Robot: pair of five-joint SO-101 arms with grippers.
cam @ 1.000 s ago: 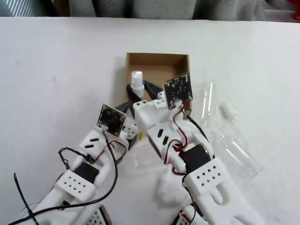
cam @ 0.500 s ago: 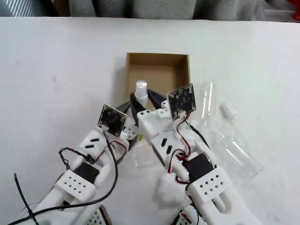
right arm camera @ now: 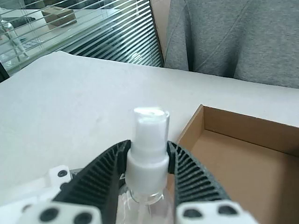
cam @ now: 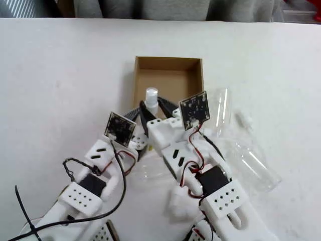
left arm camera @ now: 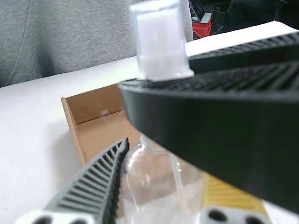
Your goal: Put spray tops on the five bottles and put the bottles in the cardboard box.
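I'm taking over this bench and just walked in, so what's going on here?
Both arms are on one upright bottle by the near edge of the box. The left claw grips its clear body, and the right claw is closed around the white spray top on its neck. More clear bottles lie uncapped on the table, with a loose top beside them.

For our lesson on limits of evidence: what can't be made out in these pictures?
Left wrist view: the clear plastic bottle's base, cut off by the frame edge.
Right wrist view: the bottle's base under the white spray top, cut off by the frame edge.
High view: how many loose transparent bottles lie beside the brown cardboard box; they overlap.
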